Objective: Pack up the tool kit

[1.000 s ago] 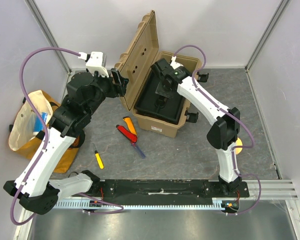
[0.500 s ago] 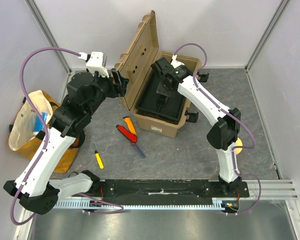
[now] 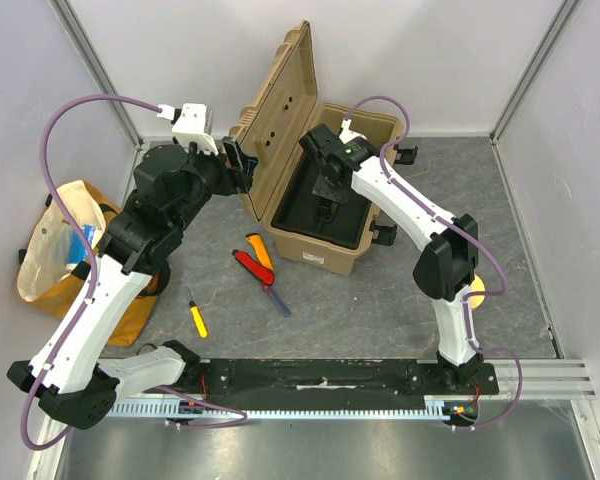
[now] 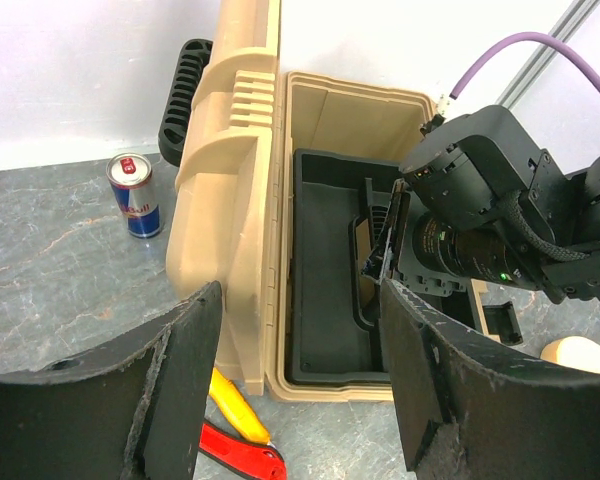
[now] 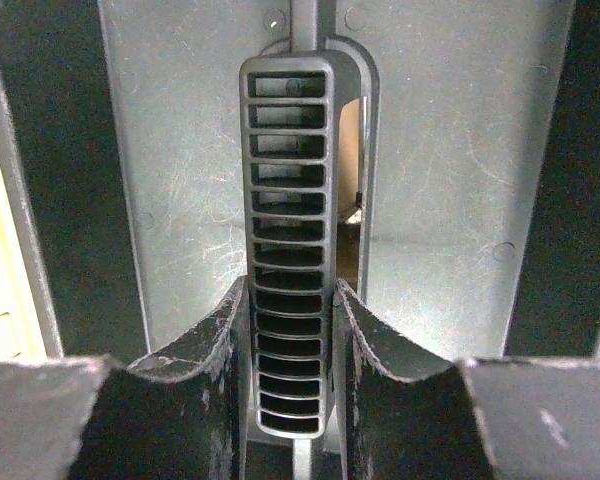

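The tan toolbox stands open at the back of the table, its lid upright on the left. My right gripper reaches down into the box. In the right wrist view it is shut on the ribbed black handle of the inner tray. My left gripper hovers beside the lid, open with nothing in it. A yellow screwdriver, a red knife and an orange-yellow tool lie on the table in front of the box.
A yellow-orange cloth bag sits at the far left, under the left arm. A drink can stands behind the lid. A round pale sponge disc lies by the right arm. A thin bluish tool lies near the knife.
My right gripper has moved down a little with the tray handle. The left arm has not moved.
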`<state>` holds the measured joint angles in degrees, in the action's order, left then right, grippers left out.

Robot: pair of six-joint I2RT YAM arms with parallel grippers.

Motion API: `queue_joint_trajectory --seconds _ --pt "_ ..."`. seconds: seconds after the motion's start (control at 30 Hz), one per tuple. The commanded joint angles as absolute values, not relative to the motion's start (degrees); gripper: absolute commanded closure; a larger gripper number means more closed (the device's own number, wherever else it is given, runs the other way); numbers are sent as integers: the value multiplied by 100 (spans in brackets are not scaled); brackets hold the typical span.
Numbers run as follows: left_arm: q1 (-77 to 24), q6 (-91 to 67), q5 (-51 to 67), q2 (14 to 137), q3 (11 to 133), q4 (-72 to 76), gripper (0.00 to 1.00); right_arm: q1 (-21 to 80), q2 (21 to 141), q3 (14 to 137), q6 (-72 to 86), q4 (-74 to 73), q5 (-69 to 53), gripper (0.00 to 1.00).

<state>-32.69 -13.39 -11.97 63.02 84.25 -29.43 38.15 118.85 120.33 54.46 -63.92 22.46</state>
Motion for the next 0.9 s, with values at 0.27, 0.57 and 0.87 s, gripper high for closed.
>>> queue_joint_trajectory --seconds 0.27,0.57,0.87 --pt "-3269 -1222 -1336 6214 8402 -2672 29 3876 11637 11619 5660 -5783 2118 100" --pt "-3252 -1239 -1336 6188 8367 -2672 29 3885 11514 11470 5625 -5810 2127 71" --pt "-3252 -1231 -1371 6135 8402 -2725 28 3885 11198 11821 5309 -5696 2654 29"
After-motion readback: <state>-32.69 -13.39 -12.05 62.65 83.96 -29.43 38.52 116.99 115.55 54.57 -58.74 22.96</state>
